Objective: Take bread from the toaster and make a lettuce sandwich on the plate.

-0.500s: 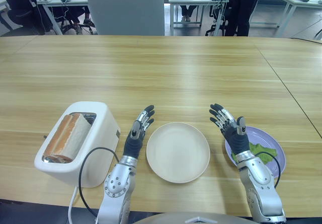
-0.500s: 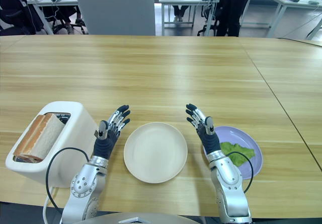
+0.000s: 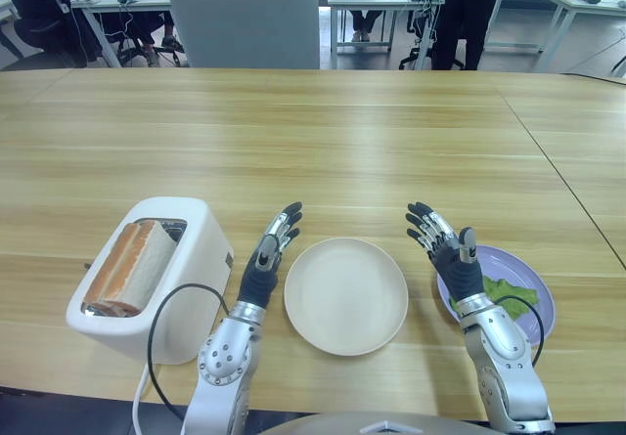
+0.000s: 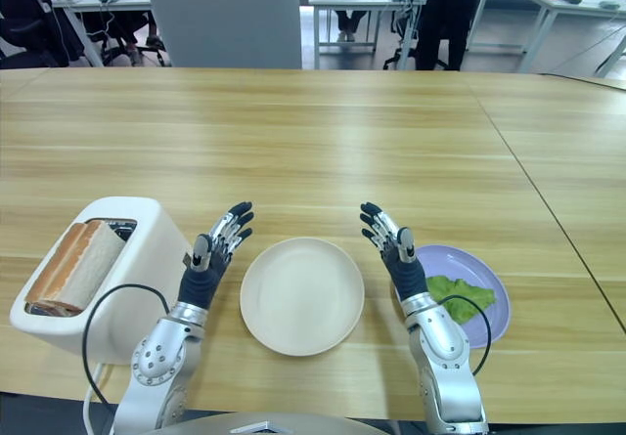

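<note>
A white toaster (image 3: 186,259) stands at the near left with bread slices (image 3: 132,267) sticking up from its slot. A bare cream plate (image 3: 345,294) lies in the near middle. To its right a purple plate (image 3: 533,298) holds a green lettuce leaf (image 3: 509,292). My left hand (image 3: 268,258) is open between the toaster and the cream plate, fingers stretched forward. My right hand (image 3: 445,250) is open between the cream plate and the purple plate, fingers stretched forward, holding nothing.
A black cord (image 3: 161,327) loops by my left forearm. The wooden table (image 3: 323,142) stretches far ahead. Desks, chairs and people stand in the room behind.
Both hands have barely shifted; the left forearm has edged slightly left.
</note>
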Controlling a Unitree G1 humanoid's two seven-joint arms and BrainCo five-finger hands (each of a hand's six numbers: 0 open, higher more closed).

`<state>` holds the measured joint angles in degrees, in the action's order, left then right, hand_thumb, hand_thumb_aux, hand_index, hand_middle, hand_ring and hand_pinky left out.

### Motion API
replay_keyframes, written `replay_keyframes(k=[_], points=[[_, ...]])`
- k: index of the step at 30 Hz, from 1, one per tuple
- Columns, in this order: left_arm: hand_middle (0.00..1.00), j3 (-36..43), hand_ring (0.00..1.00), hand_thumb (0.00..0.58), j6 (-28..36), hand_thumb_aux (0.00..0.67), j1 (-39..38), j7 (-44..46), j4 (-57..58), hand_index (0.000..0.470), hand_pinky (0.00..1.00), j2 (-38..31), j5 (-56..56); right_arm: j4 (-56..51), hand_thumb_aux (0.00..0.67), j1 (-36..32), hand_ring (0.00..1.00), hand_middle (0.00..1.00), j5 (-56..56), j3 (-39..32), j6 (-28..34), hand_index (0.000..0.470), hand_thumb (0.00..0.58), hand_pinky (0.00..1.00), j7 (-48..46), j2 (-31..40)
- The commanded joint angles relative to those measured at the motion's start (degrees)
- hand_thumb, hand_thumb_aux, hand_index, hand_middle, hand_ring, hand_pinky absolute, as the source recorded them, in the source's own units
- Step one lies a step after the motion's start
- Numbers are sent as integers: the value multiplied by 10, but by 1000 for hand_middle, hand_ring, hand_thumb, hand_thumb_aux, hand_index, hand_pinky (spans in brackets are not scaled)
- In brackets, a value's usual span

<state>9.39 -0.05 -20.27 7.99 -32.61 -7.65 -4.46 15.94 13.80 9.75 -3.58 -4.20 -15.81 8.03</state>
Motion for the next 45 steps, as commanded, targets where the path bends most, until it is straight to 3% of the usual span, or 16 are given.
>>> replay_keyframes(k=[1, 5, 8, 13, 17, 24, 45], points=[[0, -66, 0, 0, 107, 0, 5, 7, -159, 0, 0, -47, -99, 25, 0, 20, 0, 0, -5, -2, 4, 0, 0, 0, 9, -4], [0, -227, 0, 0, 175, 0, -7, 34, -246, 0, 0, -114, -146, 40, 0, 42, 0, 0, -6, -7, 6, 0, 0, 0, 15, -9], [0, -349, 0, 0, 189, 0, -42, 60, -258, 0, 0, -156, -159, 54, 0, 58, 0, 0, -7, -11, 9, 0, 0, 0, 21, -12], [0, -500, 0, 0, 155, 0, -111, 86, -202, 0, 0, -196, -167, 70, 0, 83, 0, 0, -11, -19, 7, 0, 0, 0, 32, -18], [0, -569, 0, 0, 103, 0, -162, 81, -135, 0, 0, -205, -179, 77, 0, 94, 0, 0, -11, -18, 6, 0, 0, 0, 39, -21], [0, -605, 0, 0, 44, 0, -201, 75, -26, 0, 0, -210, -182, 84, 0, 107, 0, 0, -10, -11, 1, 0, 0, 0, 51, -23], [0, -499, 0, 0, 0, 0, -212, 44, 77, 0, 0, -196, -248, 85, 0, 97, 0, 0, 1, 8, 2, 0, 0, 0, 47, -13]])
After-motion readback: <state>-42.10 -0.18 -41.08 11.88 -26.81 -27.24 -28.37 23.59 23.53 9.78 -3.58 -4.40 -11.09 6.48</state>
